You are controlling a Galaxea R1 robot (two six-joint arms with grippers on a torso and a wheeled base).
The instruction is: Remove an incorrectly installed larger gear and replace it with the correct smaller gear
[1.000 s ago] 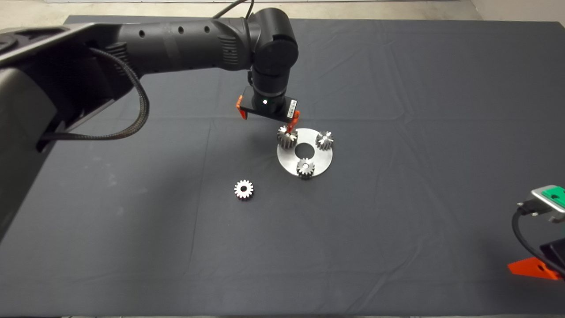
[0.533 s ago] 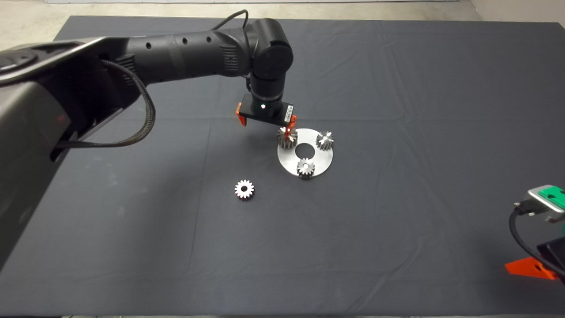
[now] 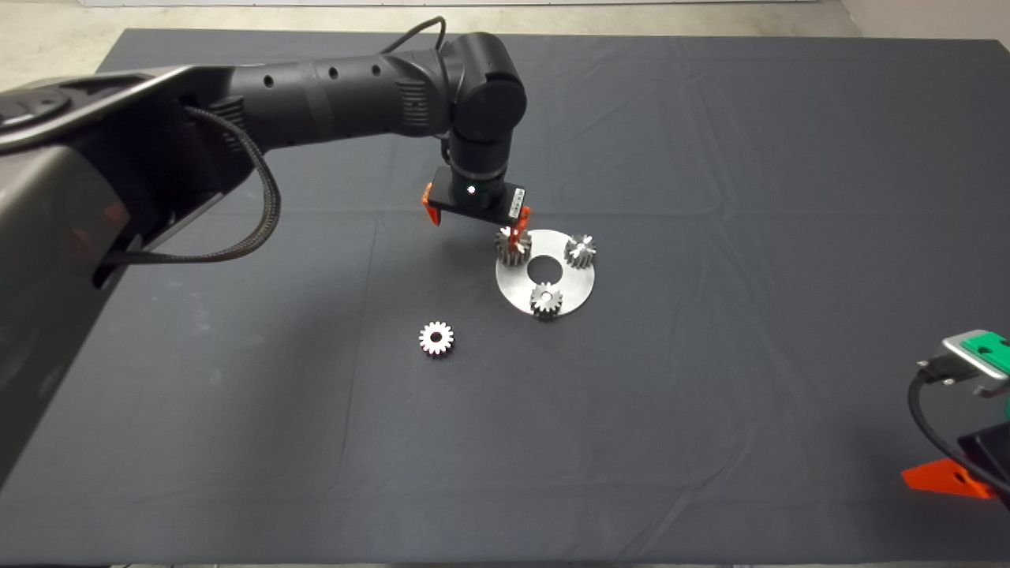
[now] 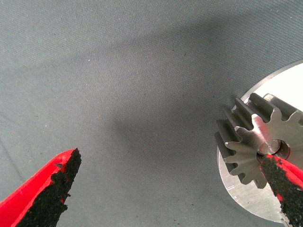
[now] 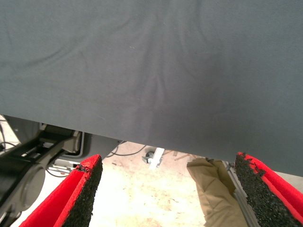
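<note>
Over larger gear: left tool wide open.

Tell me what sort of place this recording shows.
Probably a robotics lab test bench: a table under a dark mat, a steel disc carrying small gears, a bare concrete-looking floor beyond, and cables and equipment below the mat's edge.

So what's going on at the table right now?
The left tool is down at the round metal plate, open wide, with one finger at the bore of the larger gear and the other out over the mat. That gear sits on the plate with two other gears. The smaller gear lies loose on the mat, apart from the plate. The right tool is parked at the mat's lower right edge.
</note>
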